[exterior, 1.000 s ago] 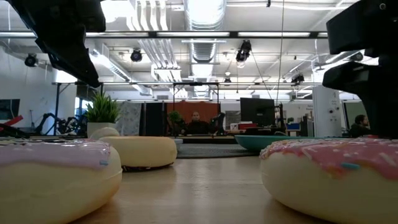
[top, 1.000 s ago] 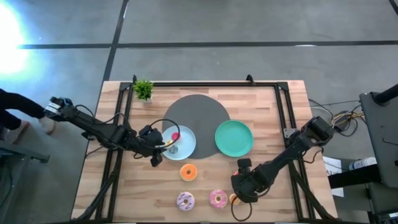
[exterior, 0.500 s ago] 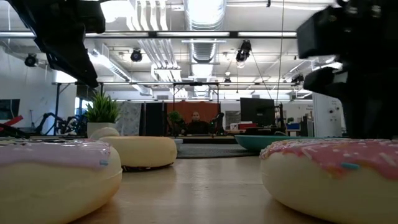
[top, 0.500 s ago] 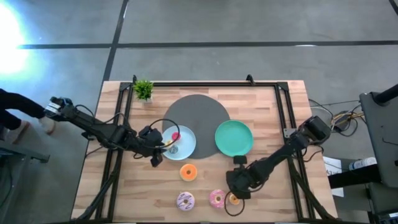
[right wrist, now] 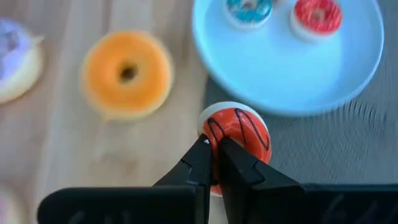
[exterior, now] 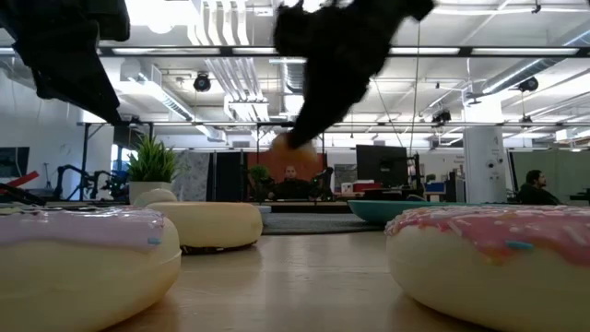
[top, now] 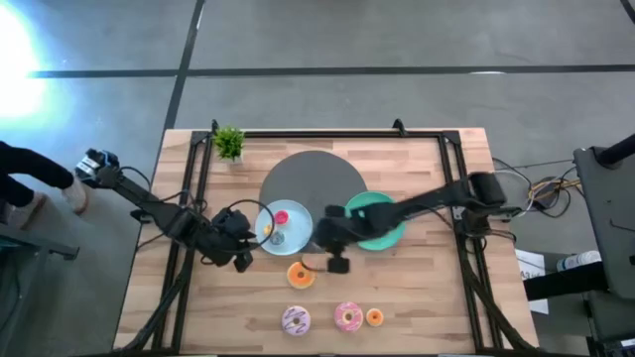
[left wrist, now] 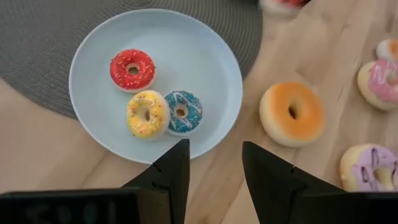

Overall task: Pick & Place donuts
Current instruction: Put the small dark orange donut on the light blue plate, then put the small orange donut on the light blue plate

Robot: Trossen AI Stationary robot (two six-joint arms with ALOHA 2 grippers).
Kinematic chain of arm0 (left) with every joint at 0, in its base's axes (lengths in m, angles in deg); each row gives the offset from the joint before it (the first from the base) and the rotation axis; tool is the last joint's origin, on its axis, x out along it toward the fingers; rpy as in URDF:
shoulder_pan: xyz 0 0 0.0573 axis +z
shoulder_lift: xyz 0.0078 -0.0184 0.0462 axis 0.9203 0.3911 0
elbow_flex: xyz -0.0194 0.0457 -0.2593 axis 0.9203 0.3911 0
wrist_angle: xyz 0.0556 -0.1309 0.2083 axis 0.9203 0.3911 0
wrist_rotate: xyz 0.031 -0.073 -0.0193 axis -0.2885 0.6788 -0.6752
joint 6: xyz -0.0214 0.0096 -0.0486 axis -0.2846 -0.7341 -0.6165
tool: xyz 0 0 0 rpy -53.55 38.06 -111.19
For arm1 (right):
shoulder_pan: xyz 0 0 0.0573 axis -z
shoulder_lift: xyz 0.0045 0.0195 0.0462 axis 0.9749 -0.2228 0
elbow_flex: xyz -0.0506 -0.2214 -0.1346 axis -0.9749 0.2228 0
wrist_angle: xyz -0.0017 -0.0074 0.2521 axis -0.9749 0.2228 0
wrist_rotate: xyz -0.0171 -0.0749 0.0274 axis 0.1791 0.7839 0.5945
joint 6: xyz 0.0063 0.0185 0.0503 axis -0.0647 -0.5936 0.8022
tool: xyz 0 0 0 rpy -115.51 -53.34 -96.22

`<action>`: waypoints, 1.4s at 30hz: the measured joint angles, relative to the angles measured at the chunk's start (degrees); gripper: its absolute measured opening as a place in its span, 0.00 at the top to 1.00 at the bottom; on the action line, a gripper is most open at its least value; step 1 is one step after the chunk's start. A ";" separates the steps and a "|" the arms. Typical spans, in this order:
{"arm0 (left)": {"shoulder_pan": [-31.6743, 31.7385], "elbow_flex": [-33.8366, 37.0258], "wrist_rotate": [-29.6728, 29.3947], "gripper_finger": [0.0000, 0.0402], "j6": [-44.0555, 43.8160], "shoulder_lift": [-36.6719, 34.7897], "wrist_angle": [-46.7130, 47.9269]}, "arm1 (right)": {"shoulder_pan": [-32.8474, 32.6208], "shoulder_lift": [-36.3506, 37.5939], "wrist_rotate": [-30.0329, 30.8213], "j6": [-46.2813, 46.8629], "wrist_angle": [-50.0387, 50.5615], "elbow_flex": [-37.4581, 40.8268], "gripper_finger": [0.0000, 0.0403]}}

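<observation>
Carry step: the right pincer [right wrist: 211, 163] — clamped on a tiny orange donut [right wrist: 237, 134] — hangs at the 5 o'clock edge of the light blue plate [right wrist: 292, 74]; next, centre over the plate and release; left pincer [left wrist: 214, 163], fingers apart, waits beside it — larger donuts remain on the surface

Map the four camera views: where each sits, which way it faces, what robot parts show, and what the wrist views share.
High view: above the table, straight down; both arms, the wooden table.
Low view: table-top height, level into the room; dark arms overhead.
Left wrist view: over the round light blue plate; the left gripper is open.
Right wrist view: the right gripper is shut on the small orange-red glazed donut.
Shared: both wrist views show that plate and the large plain orange donut.
</observation>
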 joint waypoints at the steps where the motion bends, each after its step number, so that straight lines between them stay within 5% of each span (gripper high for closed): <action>1: -0.73 0.00 -0.97 0.70 -1.06 -0.04 -0.02 | 1.04 -1.78 -1.07 -1.39 0.22 -2.06 0.97; 11: -6.07 -0.05 -4.12 0.70 -9.95 -0.05 1.67 | 7.44 -19.15 -3.56 -8.71 7.35 -24.91 0.97; 23: -11.94 -0.42 -11.76 0.70 -19.39 -1.37 7.38 | 11.45 -26.62 -3.28 -13.43 13.64 -33.17 0.95; 35: -11.90 -0.42 -12.38 0.70 -20.05 -1.54 8.79 | 11.92 -26.86 -3.46 -15.73 18.86 -35.53 0.59; 42: -11.90 -0.39 -13.00 0.70 -20.38 -1.56 9.72 | 11.64 -25.02 -7.92 -19.09 21.25 -35.45 0.49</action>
